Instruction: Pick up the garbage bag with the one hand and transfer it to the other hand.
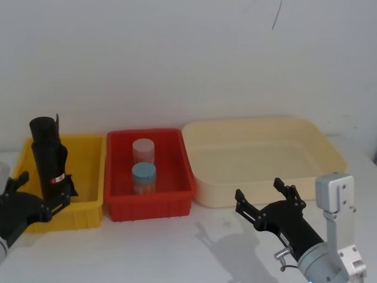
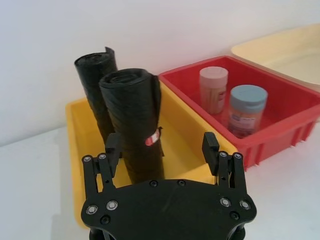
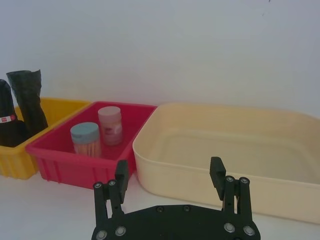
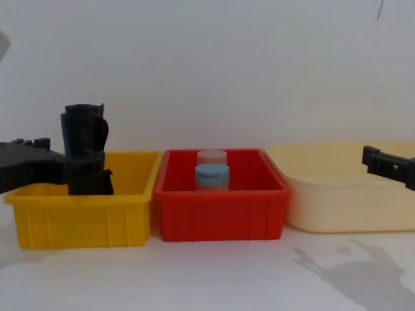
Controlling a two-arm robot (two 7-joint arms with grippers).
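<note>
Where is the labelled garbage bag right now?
Head view, robot's left: the garbage bag stands upright in the yellow bin beside a plain black roll, the open left tool close by.

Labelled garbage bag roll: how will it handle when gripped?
Likely light and squashy: the garbage bag is crinkled rolled film, so it should give when squeezed. Standing upright in the yellow bin, it may tip onto the plain roll if nudged.

From my end this reads as a lab test bench, not a lived-in room — a plain white table [image 1: 177, 253] against a blank white wall [image 1: 177, 59], with a yellow bin [image 1: 79, 215], a red bin [image 1: 150, 207] and a cream tub [image 1: 265, 159] set in a neat row.
</note>
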